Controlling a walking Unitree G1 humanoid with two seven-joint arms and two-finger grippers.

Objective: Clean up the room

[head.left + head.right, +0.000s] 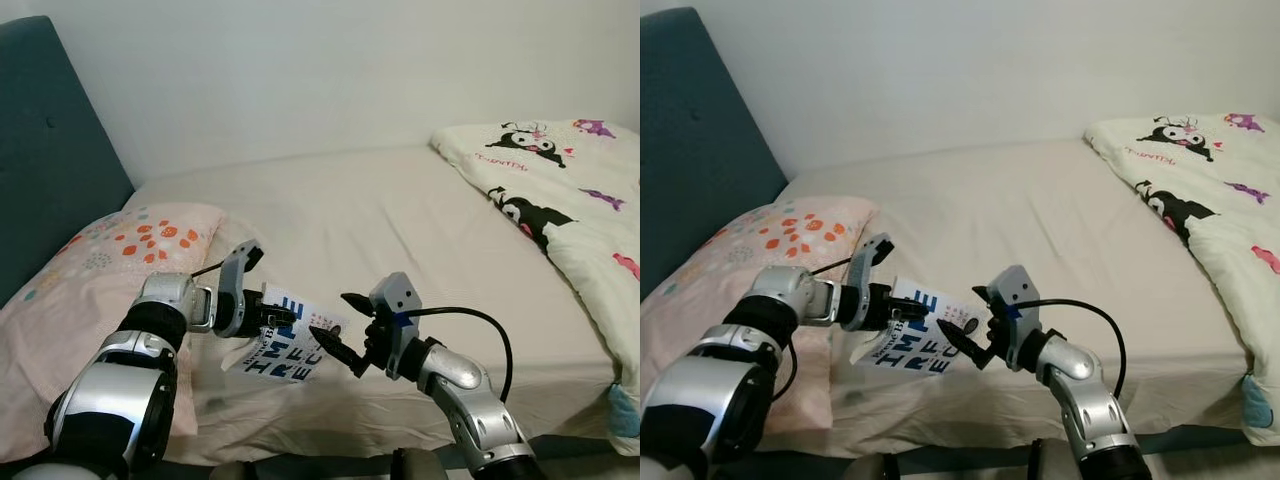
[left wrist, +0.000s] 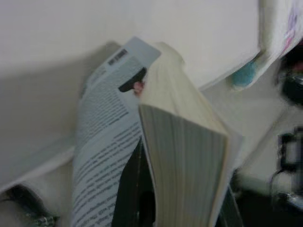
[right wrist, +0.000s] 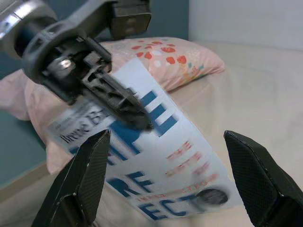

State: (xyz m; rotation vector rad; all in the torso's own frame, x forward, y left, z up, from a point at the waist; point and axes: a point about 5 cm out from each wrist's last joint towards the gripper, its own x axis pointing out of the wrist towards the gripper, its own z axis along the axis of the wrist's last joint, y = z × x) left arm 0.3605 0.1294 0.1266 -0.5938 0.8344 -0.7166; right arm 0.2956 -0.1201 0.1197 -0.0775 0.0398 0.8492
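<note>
I see a bed point(image 1: 380, 220) covered by a plain cream sheet, backed by a white wall. Using the pillow point(image 1: 95, 290) as reference: the pillow is pink with an orange floral print and lies directly on the bed, against a teal headboard point(image 1: 50, 150). Well apart from the pillow, at the opposite side of the bed, I see a white quilt point(image 1: 560, 200) with cartoon prints lying on the sheet.
</note>
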